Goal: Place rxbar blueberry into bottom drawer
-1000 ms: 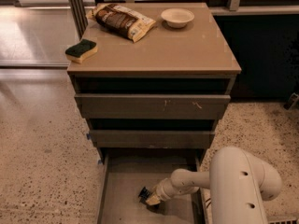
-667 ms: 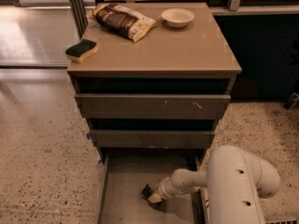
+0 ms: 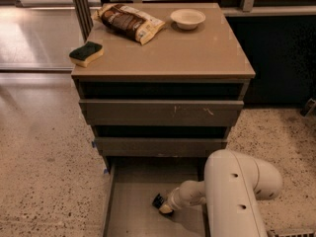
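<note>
The bottom drawer point(image 3: 129, 216) is pulled open below the cabinet, a shallow grey-brown tray. My white arm reaches down into it from the lower right. My gripper point(image 3: 161, 204) is low over the drawer floor, near its middle. It is shut on the rxbar blueberry point(image 3: 157, 200), which shows only as a small dark piece at the gripper's tip; the rest of it is hidden by the gripper. I cannot tell whether the bar touches the drawer floor.
On the cabinet top point(image 3: 197, 53) lie a brown-and-cream snack bag point(image 3: 130, 22), a white bowl point(image 3: 187, 19) and a green-and-yellow sponge point(image 3: 86, 53). The two upper drawers point(image 3: 160, 111) stand slightly open. Speckled floor lies on both sides.
My gripper with the dark bar has shifted slightly toward the back of the drawer. Nothing else has moved.
</note>
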### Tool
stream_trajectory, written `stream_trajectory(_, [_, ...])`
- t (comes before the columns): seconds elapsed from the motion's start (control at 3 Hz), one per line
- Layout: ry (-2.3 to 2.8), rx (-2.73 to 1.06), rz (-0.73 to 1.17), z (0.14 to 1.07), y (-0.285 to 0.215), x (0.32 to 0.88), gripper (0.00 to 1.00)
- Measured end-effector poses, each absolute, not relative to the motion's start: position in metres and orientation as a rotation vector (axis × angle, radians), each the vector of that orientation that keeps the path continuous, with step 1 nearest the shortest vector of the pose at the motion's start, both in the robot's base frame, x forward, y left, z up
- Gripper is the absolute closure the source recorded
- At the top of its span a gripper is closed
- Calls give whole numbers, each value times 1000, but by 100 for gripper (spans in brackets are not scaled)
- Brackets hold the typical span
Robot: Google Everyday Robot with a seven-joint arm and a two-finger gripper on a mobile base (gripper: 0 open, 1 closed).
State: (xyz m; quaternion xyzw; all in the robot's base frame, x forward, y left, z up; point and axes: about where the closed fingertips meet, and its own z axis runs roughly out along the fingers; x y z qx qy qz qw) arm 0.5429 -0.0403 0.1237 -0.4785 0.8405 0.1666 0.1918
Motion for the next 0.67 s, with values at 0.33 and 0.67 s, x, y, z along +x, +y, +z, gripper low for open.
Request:
stream_trajectory(0.33, [2360, -1344, 468, 124, -40, 543, 100])
stream_trajectory(0.67, [2360, -1344, 468, 124, -40, 543, 82])
